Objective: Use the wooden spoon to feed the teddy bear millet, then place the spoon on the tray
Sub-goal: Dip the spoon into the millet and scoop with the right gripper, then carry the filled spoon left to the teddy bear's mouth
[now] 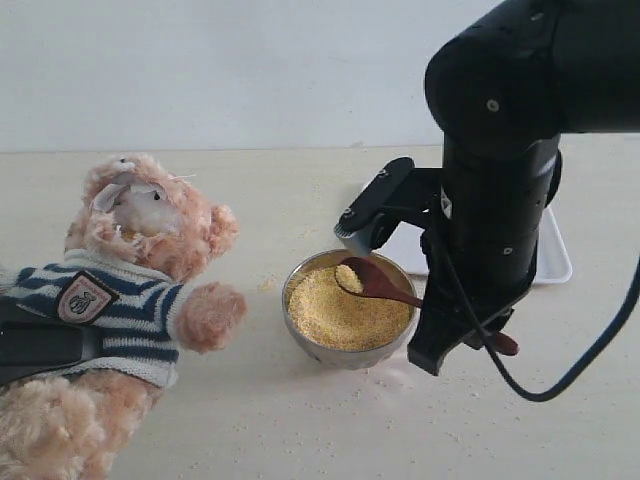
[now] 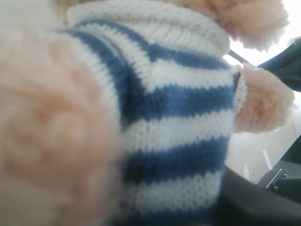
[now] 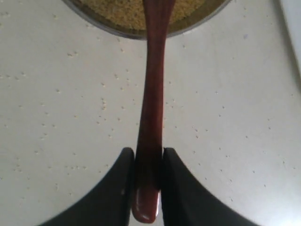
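Observation:
The teddy bear (image 1: 140, 255) leans at the left, muzzle up, its striped shirt (image 2: 178, 103) filling the left wrist view. My left gripper (image 1: 40, 350) is shut on its torso; one dark finger (image 2: 254, 202) shows beside the shirt. The steel bowl (image 1: 290, 300) of millet (image 1: 335, 315) stands mid-table. My right gripper (image 3: 148, 153) is shut on the end of the wooden spoon's handle (image 3: 153, 94). The wooden spoon (image 1: 372, 280) hovers over the bowl with a small heap of millet in its oval bowl. The white tray (image 1: 555, 262) lies behind the right arm, partly hidden.
Stray millet grains (image 3: 103, 101) dot the pale tabletop (image 1: 300, 420) around the bowl and in front of it. The right arm's black body (image 1: 500, 200) rises over the bowl's right side. A pale wall closes off the back.

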`<act>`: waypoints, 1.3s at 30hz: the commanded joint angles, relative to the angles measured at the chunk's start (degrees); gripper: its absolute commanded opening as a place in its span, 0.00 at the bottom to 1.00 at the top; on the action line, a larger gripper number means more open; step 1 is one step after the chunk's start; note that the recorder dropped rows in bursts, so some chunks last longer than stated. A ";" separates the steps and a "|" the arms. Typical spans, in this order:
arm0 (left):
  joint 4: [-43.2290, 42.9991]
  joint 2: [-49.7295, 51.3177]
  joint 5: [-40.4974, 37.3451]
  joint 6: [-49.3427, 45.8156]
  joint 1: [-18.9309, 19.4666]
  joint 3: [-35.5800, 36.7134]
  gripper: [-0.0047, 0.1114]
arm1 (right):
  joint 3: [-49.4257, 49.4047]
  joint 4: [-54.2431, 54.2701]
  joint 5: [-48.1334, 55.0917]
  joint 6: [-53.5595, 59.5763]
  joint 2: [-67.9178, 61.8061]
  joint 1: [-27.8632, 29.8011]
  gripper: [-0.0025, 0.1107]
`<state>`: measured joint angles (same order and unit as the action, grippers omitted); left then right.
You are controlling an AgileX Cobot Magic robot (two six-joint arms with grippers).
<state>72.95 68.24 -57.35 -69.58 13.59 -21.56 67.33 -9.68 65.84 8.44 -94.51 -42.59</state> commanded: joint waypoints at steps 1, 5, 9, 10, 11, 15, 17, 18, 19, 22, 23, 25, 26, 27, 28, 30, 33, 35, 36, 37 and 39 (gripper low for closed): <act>1.14 0.04 -1.06 -0.37 0.07 0.17 0.08 | -0.22 2.00 1.26 2.52 2.63 0.97 0.02; 1.14 0.04 -1.06 -0.37 0.07 0.17 0.08 | -0.36 5.95 2.76 4.49 2.73 0.97 0.02; 1.14 0.04 -1.06 -0.37 0.07 0.17 0.08 | -0.65 7.68 0.96 4.62 2.73 0.97 0.02; 1.14 0.04 -1.06 -0.37 0.07 0.17 0.08 | -0.65 7.89 0.73 5.02 3.03 0.85 0.02; 1.14 0.04 -1.06 -0.37 0.07 0.17 0.08 | -0.65 7.89 0.73 5.18 3.19 0.85 0.02; 1.14 0.04 -1.06 -0.37 0.07 0.17 0.08 | -0.65 7.51 0.99 5.07 4.91 0.85 0.02; 1.14 0.04 -1.06 -0.37 0.07 0.17 0.08 | -0.65 7.51 0.99 5.18 6.23 0.73 0.02; 1.14 0.04 -1.06 -0.37 0.07 0.17 0.08 | -0.65 7.51 0.99 5.18 6.92 0.20 0.02; 1.14 0.04 -1.06 -0.37 0.07 0.17 0.08 | -0.65 7.40 1.09 5.57 7.60 -0.02 0.02; 1.14 0.04 -1.06 -0.37 0.07 0.17 0.08 | -0.01 7.28 2.32 6.90 8.72 -1.07 0.02; 1.14 0.04 -1.06 -0.37 0.07 0.17 0.08 | 0.70 7.28 2.98 6.90 8.72 -1.52 0.02; 1.14 0.04 -1.06 -0.37 0.07 0.17 0.08 | 2.34 7.16 4.11 7.21 8.72 -2.09 0.02; 1.14 0.04 -1.06 -0.37 0.07 0.17 0.08 | 3.40 6.78 4.12 7.25 8.72 -2.76 0.02; 1.14 0.04 -1.06 -0.37 0.07 0.17 0.08 | 4.51 6.22 4.12 7.25 8.72 -3.38 0.02; 1.14 0.04 -1.06 -0.37 0.07 0.17 0.08 | 5.47 6.22 4.12 7.25 8.72 -3.77 0.02; 1.14 0.04 -1.06 -0.37 0.07 0.17 0.08 | 7.84 6.09 4.12 7.25 8.72 -4.85 0.02; 1.14 0.04 -1.06 -0.37 0.07 0.17 0.08 | 10.65 6.09 4.12 7.32 8.62 -6.29 0.02; 1.14 0.04 -1.06 -0.37 0.07 0.17 0.08 | 12.17 5.59 4.12 7.32 8.07 -7.47 0.02; 1.14 0.04 -1.06 -0.37 0.07 0.17 0.08 | 13.07 5.49 4.12 7.22 7.78 -7.99 0.02; 1.14 0.04 -1.06 -0.37 0.07 0.17 0.08 | 13.96 5.36 4.12 7.12 7.21 -8.48 0.02; 1.14 0.04 -1.06 -0.37 0.07 0.17 0.08 | 15.27 4.74 4.12 6.65 6.22 -9.51 0.02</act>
<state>72.95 68.24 -57.35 -69.58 13.59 -21.56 80.81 -3.94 69.77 15.15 -87.25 -50.94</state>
